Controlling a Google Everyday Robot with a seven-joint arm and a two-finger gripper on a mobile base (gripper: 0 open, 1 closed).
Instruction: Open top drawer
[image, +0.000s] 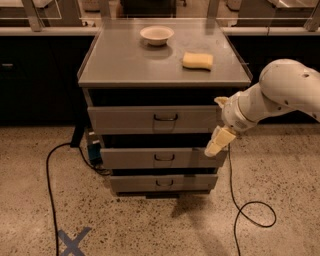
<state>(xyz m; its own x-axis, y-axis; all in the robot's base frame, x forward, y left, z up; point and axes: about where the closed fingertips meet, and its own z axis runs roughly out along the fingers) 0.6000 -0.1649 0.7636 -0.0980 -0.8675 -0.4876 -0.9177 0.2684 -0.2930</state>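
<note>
Now pale gripper hangs by right edge of wide grey metal top drawer; its dark wire handle lies leftward, horizontal. Claw is open.

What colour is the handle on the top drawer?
Dark, nearly black, on the grey top drawer; camera view. The end effector hangs at its right edge.

Tally at the cabinet
Three grey drawers, top drawer included; one bowl; one sponge; two floor cables; one gripper, at 3 o'clock of the drawers.
</note>
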